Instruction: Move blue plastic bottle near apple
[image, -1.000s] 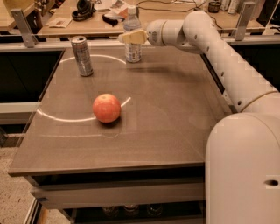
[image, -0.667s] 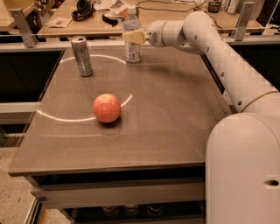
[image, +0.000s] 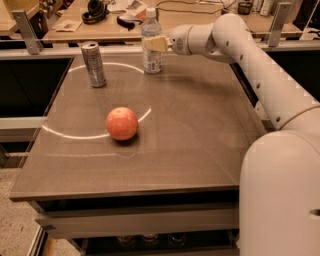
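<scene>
The blue plastic bottle (image: 151, 61), clear with a white cap and a pale label, stands upright at the far edge of the table. My gripper (image: 150, 44) has reached in from the right and sits at the bottle's upper body, one beige part lying across its front. The bottle's base rests on the table. The apple (image: 121, 123), red-orange with yellowish patches, sits near the table's middle left, well in front of the bottle and apart from the gripper.
A silver drink can (image: 94, 64) stands at the far left, beside the bottle. The brown table (image: 200, 130) has a white curved line on it. A cluttered wooden desk (image: 190, 15) lies behind. Small bottles (image: 150, 240) sit under the table.
My gripper has stayed at the bottle's upper body. The bottle, can and apple have not moved.
</scene>
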